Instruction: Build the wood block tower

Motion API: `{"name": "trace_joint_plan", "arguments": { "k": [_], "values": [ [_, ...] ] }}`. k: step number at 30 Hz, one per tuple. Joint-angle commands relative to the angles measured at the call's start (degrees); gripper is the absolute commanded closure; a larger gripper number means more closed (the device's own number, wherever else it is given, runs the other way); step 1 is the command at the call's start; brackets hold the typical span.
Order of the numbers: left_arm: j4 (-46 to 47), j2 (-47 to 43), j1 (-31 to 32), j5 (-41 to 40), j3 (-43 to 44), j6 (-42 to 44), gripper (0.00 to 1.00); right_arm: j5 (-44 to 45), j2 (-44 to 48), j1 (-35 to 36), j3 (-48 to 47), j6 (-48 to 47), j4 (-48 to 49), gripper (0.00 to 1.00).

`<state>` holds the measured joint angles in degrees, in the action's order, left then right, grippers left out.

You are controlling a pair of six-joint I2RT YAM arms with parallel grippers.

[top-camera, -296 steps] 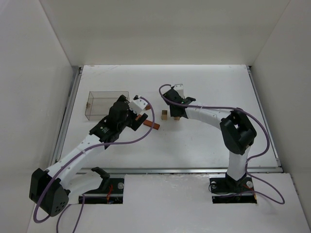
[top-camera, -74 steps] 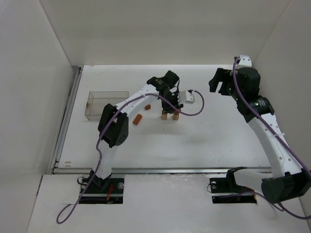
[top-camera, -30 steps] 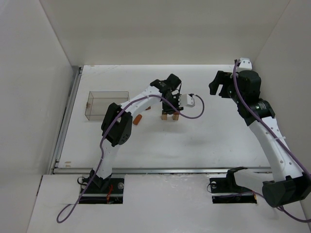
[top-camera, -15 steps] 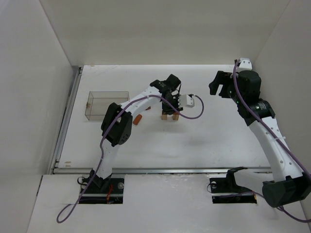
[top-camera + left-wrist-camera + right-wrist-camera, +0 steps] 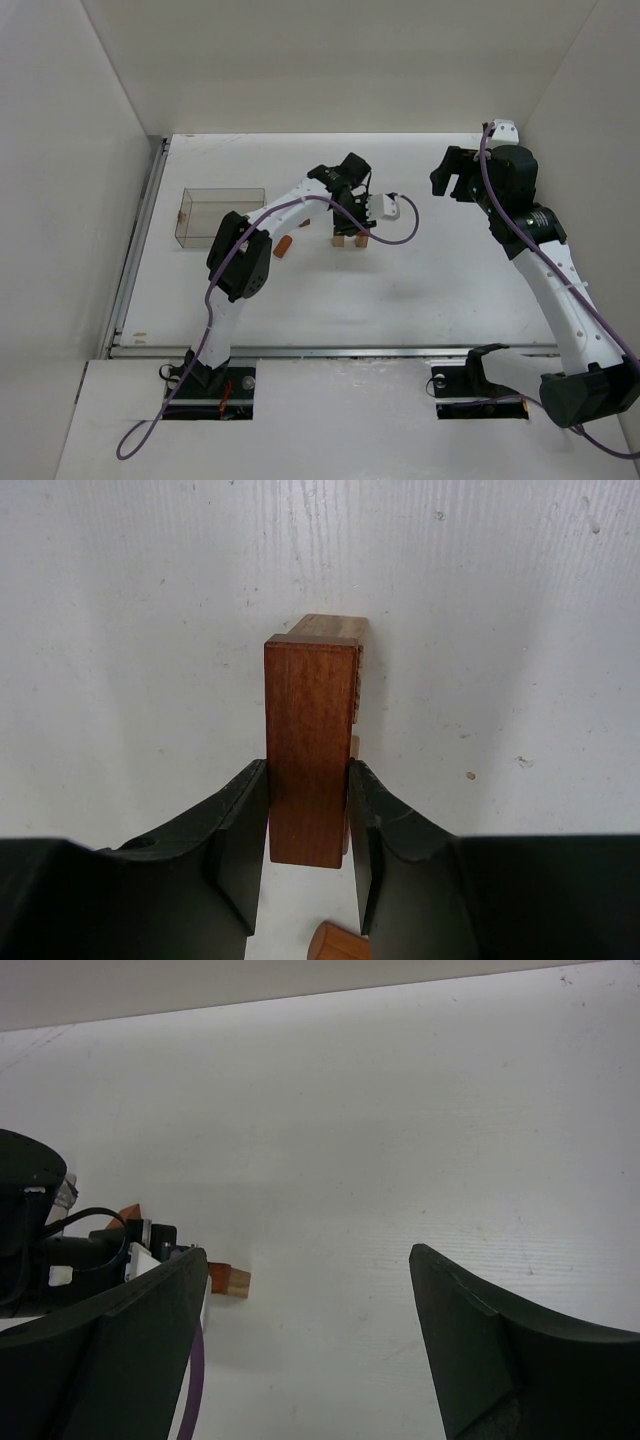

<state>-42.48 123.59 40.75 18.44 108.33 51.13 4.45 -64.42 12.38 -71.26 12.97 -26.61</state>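
the left claw (image 5: 308,780) is clamped on a reddish-brown bar (image 5: 310,700), with one black finger (image 5: 240,850) pressed to each long side, in the lower middle of the left wrist view; the bar runs up the frame away from the claw; its far end lies over a tan block (image 5: 335,627), whose edge peeks out just above it; whether bar and block touch cannot be told; a thin tan strip shows along the bar's right side; a rounded reddish piece (image 5: 335,945) sits at the bottom edge, between the fingers; the white table (image 5: 520,630) fills the rest of the frame

in the top view the left claw (image 5: 350,213) hangs at the centre of the frame, directly over two tan blocks (image 5: 340,240) that stand side by side, slightly apart; to their left, apart from them, a small reddish block (image 5: 284,246) lies on the table beside the left arm; further left, at the middle left of the frame, stands the clear box (image 5: 215,215)

the right claw (image 5: 452,176) is raised in the upper right of the top view, well apart from the blocks; in the right wrist view its fingers gape wide around bare table (image 5: 310,1260); at the lower left of that view one of the two tan blocks (image 5: 236,1281) shows just beside the left arm's dark hardware
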Motion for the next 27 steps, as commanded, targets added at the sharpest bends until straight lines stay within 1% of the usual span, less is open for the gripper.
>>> {"name": "trace_joint_plan", "arguments": {
  "k": [1,27],
  "values": [
    [-0.1,-3.6,-0.4,1.8,-1.0,-0.3,1.00,-0.1,1.7,-0.3,0.0,-0.7,1.4,0.13],
    [0.4,-6.3,-0.9,1.8,-3.1,-0.3,1.00,-0.1,1.7,-0.3,0.5,-0.7,1.4,0.13]
  ]
}}
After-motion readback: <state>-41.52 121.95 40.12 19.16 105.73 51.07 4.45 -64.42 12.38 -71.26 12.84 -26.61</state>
